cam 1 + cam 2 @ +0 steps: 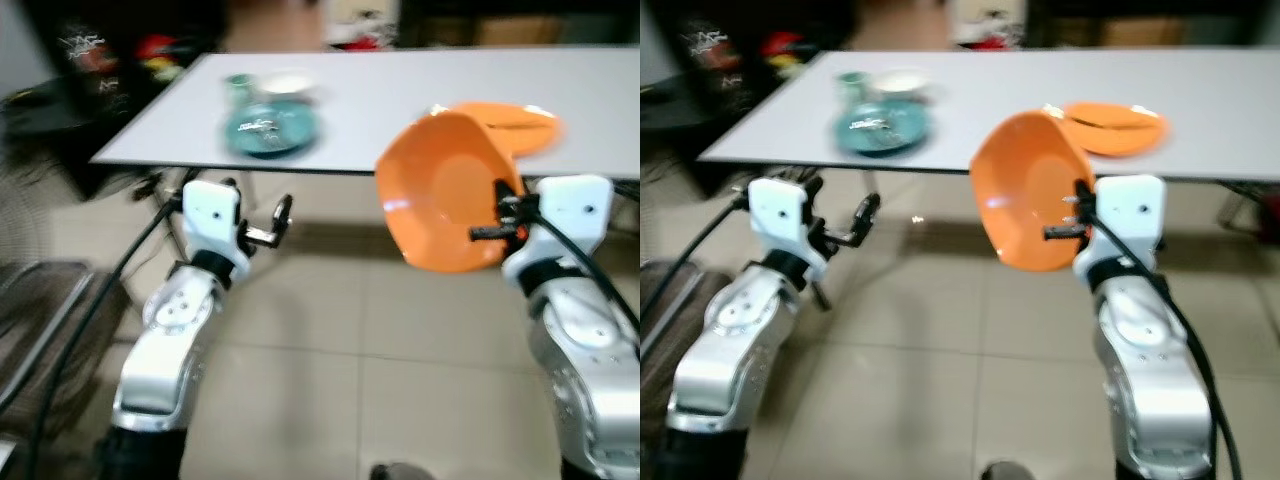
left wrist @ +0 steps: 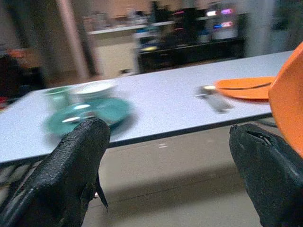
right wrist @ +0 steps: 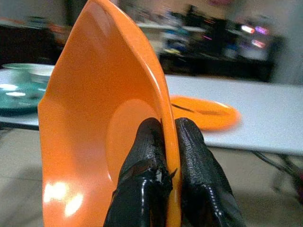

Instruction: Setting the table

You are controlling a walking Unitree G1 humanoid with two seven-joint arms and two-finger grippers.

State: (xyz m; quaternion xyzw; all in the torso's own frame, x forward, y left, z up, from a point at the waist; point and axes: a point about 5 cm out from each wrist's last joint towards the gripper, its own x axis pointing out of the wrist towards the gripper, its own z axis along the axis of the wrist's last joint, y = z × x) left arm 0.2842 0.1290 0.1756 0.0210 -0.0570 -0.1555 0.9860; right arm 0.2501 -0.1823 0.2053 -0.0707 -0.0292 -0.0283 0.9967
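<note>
Nearest the camera, both silver arms reach forward over the tiled floor [image 1: 330, 330]; the right gripper [image 3: 163, 163] is clamped tight on the rim of an orange bowl [image 1: 440, 195], one finger inside and one outside, holding it tipped on edge in the air just short of the surface [image 1: 400, 90]; the left gripper [image 2: 165, 175] hangs empty with its fingers spread wide, higher than the surface and short of its near edge. Beyond that edge lies an orange plate [image 1: 510, 125] with what looks like cutlery on it, just behind the carried bowl; further left sits a teal plate [image 1: 270, 128] with a small teal cup [image 1: 238, 88] and a white bowl [image 1: 285, 84] behind it; the far room is blurred.

The step in hand looks like carrying the bowl to its place setting; the next move calls for stepping closer, bringing the bowl forward over the surface, levelling it, and lowering it beside or onto the orange plate before letting go.
</note>
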